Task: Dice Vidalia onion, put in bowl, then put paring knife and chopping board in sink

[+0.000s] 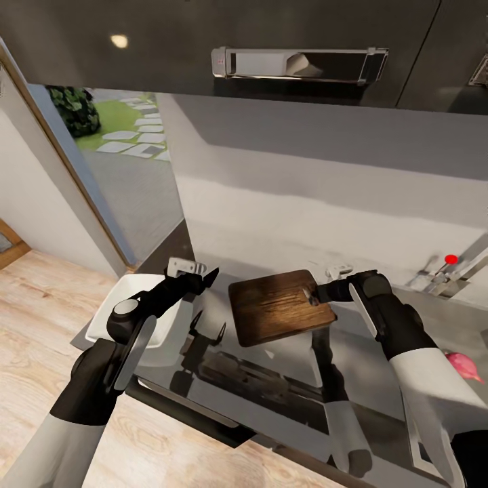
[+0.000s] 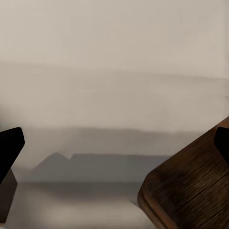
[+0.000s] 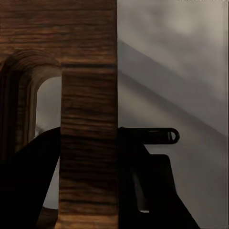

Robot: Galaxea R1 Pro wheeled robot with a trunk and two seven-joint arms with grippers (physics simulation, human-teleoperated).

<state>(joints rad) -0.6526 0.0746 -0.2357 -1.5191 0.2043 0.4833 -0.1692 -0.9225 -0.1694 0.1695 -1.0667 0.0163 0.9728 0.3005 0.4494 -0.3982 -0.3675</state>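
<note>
Right gripper: clenched on the handle-slot end of the dark brown wooden chopping board, holding it tilted above the grey countertop.
Left gripper: spread, holding nothing, just beside the board's far edge.
White square bowl: under the left forearm.
Pinkish-red onion: to the right of the right forearm.
</note>
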